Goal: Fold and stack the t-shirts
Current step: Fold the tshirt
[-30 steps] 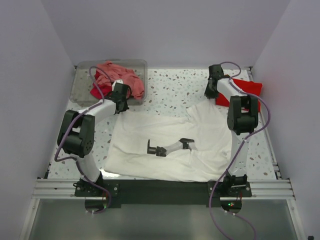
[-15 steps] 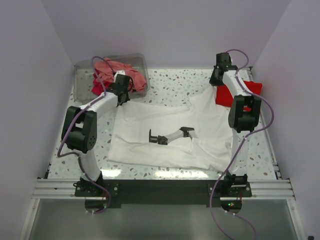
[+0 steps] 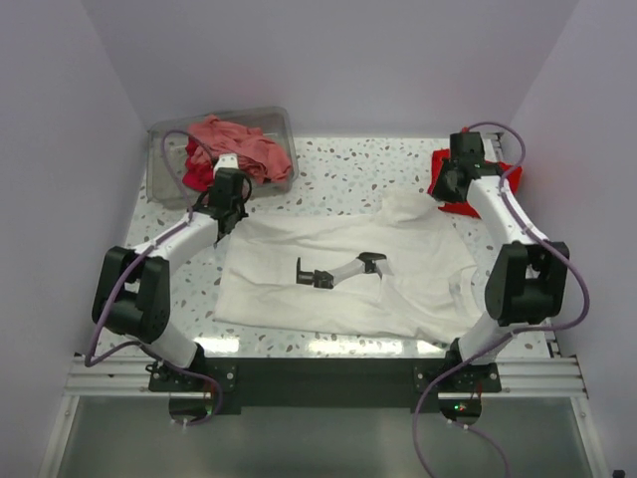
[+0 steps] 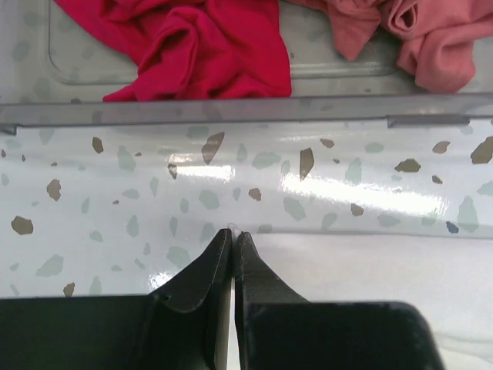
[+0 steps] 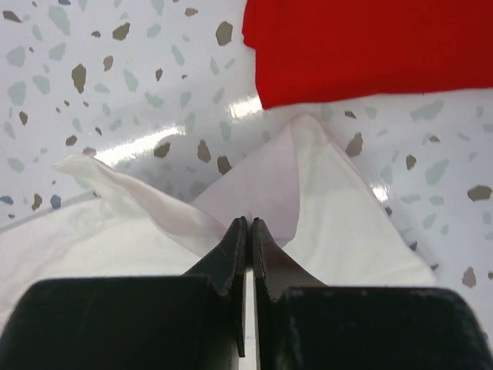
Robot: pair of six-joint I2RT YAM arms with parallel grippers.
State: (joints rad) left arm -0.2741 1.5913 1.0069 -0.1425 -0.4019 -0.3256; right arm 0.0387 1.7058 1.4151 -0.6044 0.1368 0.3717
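A white t-shirt (image 3: pixel 338 299) lies spread across the middle of the table. My left gripper (image 3: pixel 226 219) is shut on its far left corner; in the left wrist view the closed fingertips (image 4: pixel 233 235) pinch the cloth's edge (image 4: pixel 370 270) low over the table. My right gripper (image 3: pixel 443 191) is shut on its far right edge; in the right wrist view (image 5: pixel 248 223) a raised fold of white cloth (image 5: pixel 308 193) hangs from the jaws. A folded bright red t-shirt (image 3: pixel 483 179) lies just behind it (image 5: pixel 370 46).
A clear plastic bin (image 3: pixel 164 164) at the far left holds crimson (image 4: pixel 192 46) and salmon-pink (image 4: pixel 416 38) shirts; its wall (image 4: pixel 231 112) is just beyond my left gripper. A black-and-white shape (image 3: pixel 338 271) sits on the white shirt. Walls enclose the table.
Both grippers first pulled the shirt's far edge toward the back, then moved outward and higher. The shirt is now stretched wider and flatter. The right arm has swung to the right.
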